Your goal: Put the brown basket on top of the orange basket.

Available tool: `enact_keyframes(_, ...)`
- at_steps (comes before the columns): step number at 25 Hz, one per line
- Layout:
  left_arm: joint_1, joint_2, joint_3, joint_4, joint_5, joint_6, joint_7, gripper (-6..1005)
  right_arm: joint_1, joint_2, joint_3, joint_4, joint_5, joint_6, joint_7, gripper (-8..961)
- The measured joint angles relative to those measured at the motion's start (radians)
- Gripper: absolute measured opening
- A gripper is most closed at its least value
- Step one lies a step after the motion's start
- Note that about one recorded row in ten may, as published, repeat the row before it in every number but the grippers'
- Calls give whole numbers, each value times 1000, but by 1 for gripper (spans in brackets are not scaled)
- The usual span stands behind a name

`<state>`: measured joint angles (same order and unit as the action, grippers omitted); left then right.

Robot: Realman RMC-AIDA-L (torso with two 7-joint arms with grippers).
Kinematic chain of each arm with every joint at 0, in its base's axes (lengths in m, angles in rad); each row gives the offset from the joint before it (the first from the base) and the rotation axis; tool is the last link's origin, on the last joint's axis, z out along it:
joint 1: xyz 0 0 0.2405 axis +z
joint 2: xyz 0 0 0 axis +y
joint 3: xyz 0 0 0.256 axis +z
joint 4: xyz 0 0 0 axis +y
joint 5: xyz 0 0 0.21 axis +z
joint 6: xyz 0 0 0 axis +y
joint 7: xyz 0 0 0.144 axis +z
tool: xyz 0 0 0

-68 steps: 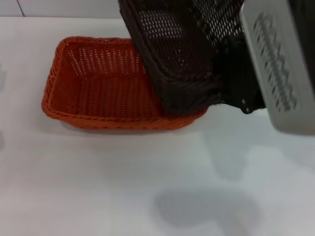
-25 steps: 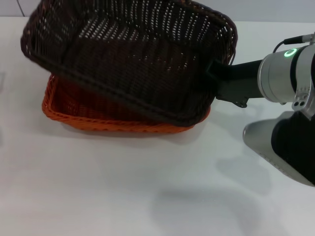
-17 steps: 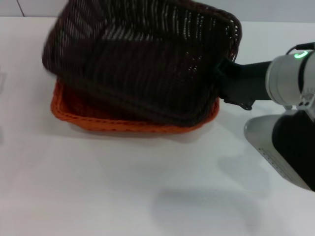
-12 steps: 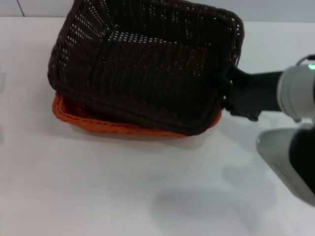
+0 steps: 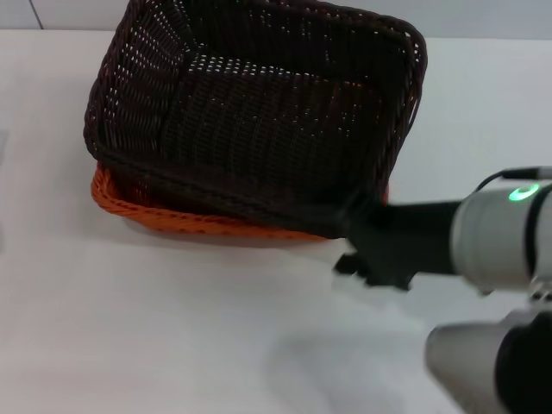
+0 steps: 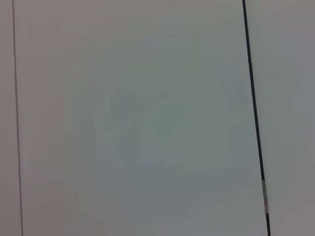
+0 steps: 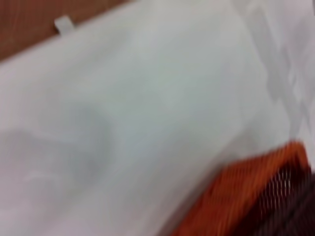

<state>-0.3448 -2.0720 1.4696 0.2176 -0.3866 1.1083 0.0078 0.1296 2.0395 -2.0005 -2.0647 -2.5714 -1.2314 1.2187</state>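
The brown basket (image 5: 259, 121) sits nested in the orange basket (image 5: 129, 207) on the surface (image 5: 155, 328), tilted. The right hand (image 5: 354, 254) is at its near corner; grip state cannot be determined.

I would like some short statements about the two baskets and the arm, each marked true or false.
1. The brown basket sits on top of the orange basket. True.
2. The brown basket lies flat on the white table. False: it rests on the orange one, slightly askew.
3. The right gripper is near the baskets' front right corner. True.
4. The left gripper holds the orange basket. False: no left gripper is visible.
5. The brown basket holds fruit. False: it is empty.
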Motion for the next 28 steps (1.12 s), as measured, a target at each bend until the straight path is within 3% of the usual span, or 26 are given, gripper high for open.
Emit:
enact_keyframes(6,1,1,0,0,0,0,4,846,-13,27,-64,26,67,50,2,789)
enact_keyframes(10,2,5,3,-1,3,-2,10,846,-22,34,-75,56,145,226,-2,789)
enact_keyframes(15,2,6,3,-1,3,-2,11,846,-9,37,-111,155,353,629,18,788)
enact_keyframes(18,1,5,1,5,3,-2,9,846,17,40,-129,253,472,1056,102,788)
enact_keyframes(21,1,5,1,5,3,-2,9,846,21,38,-118,335,558,1376,241,788)
enact_keyframes(23,2,5,-4,9,-4,3,3,846,-10,37,-79,377,602,1524,406,788)
enact_keyframes(28,4,4,-8,10,-7,6,-2,846,-113,35,15,498,606,1709,823,788)
